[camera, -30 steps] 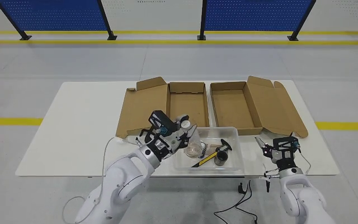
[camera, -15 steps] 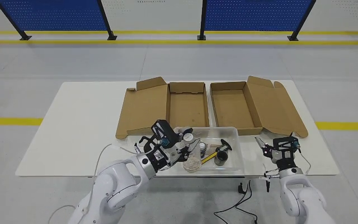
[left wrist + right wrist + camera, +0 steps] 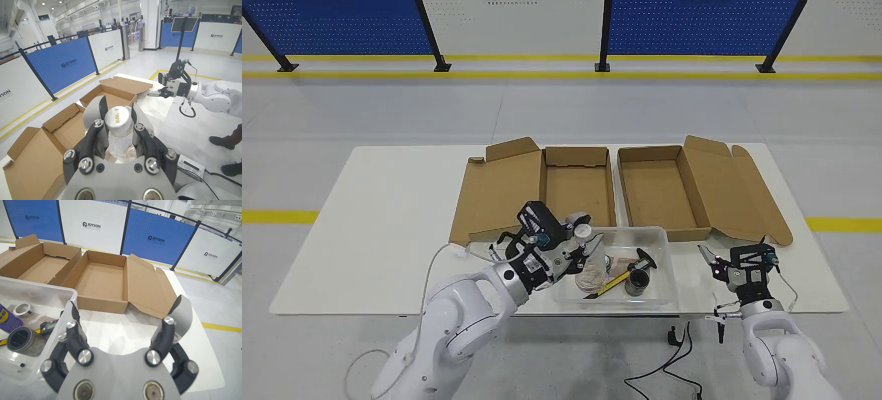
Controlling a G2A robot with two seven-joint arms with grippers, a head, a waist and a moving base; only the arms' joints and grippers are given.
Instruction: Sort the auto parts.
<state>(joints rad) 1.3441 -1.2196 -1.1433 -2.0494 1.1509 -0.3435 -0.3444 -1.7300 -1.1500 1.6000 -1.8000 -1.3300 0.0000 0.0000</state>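
The left pincer point(image 3: 118, 105) is clenched on a clear bottle point(image 3: 121, 145), held between its 2 fingers point(image 3: 93, 111) up by the white cap point(image 3: 117, 117). It looks light, slippery and squashy; the hard top is safest. The right pincer point(image 3: 126, 306) is spread wide, holding nothing.

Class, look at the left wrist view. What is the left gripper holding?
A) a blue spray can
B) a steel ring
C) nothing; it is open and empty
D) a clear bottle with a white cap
D: in the left wrist view the left gripper is shut on the neck of the clear bottle, whose white cap stands up between the two fingers.
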